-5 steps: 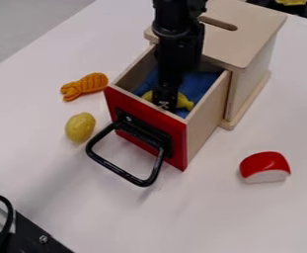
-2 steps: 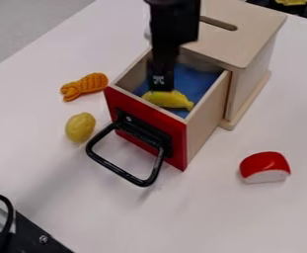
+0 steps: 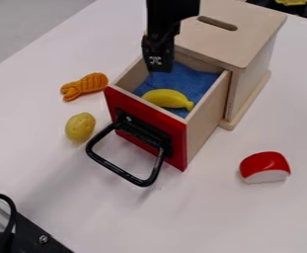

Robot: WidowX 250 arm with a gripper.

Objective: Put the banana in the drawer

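Since the banana (image 3: 169,98) is already down in the open drawer (image 3: 177,129), I'd call the placing done. It's lying on the blue cloth (image 3: 190,83), just behind the red front panel, upper middle of the frame, with its narrow end toward the right-hand wall. Black gripper (image 3: 157,68) is above the drawer, up and left of the banana, clear of it and not holding it. How far open it is, can't tell from where I'm standing.

Handling: reads as a toy, probably light hard plastic. Stiff, not fragile, won't squash. Skin looks smooth, so expect some slip on the curve; a loose pinch could roll it. If it needs a regrab, take the fat middle, one side each, square across the long axis. Skip the narrow end, it'd swing. Cloth should damp a small drop, but could get pinched along with it. Front panel is close, so watch for a knock there.

Next: lift straight up, clear the walls, then back off. Drawer's out of the wooden box (image 3: 238,44), black handle (image 3: 116,169) facing lower left. Task doesn't ask for closing. Lemon-like toy (image 3: 80,127) at left can be left alone.
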